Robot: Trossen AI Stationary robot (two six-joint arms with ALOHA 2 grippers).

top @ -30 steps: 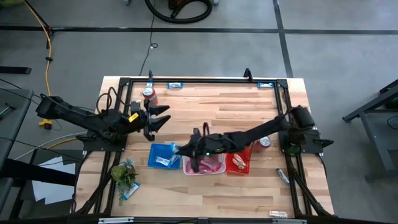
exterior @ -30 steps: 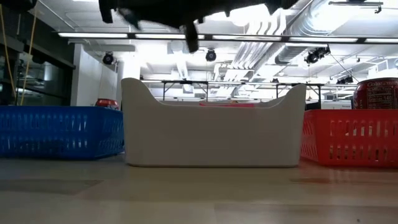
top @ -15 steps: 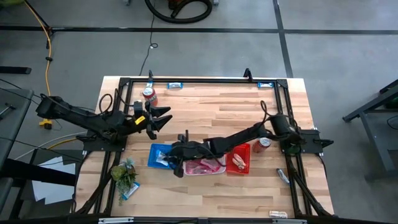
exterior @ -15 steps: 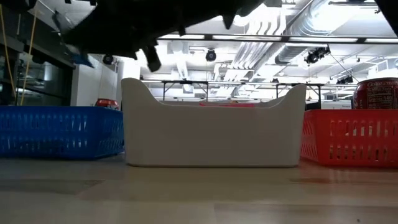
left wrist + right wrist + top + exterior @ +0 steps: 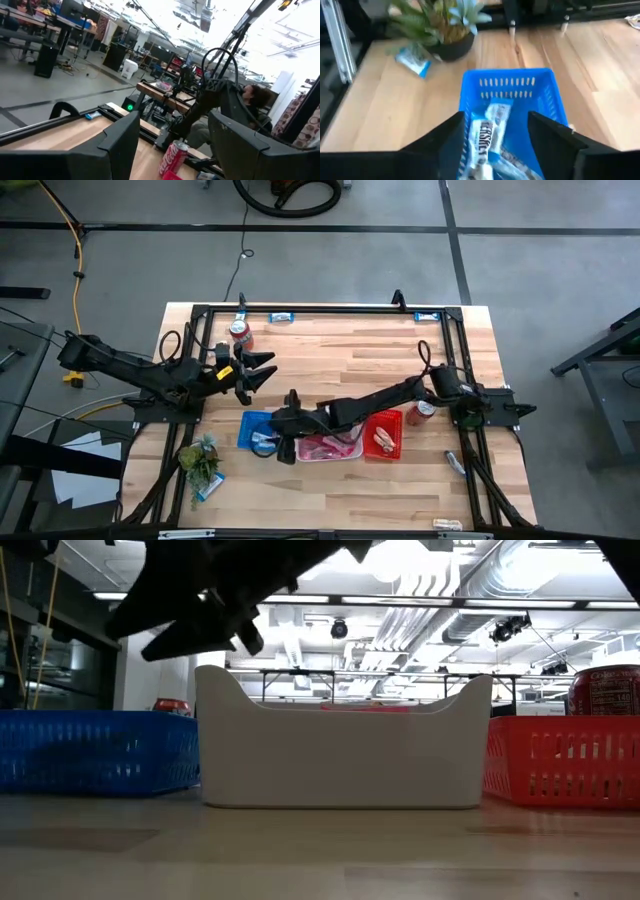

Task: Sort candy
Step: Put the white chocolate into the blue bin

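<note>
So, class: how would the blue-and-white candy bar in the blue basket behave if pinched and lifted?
The blue-and-white candy bar looks flat and thin, so probably light. Its glossy wrapper may slip. It lies flat in the blue basket, so it is unlikely to roll.

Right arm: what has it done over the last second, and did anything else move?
The right gripper swung from over the white tray across to above the blue basket, and its fingers are open now, with blue-and-white bars lying in the basket beneath them. The left gripper, both trays and the red basket stayed put.
</note>
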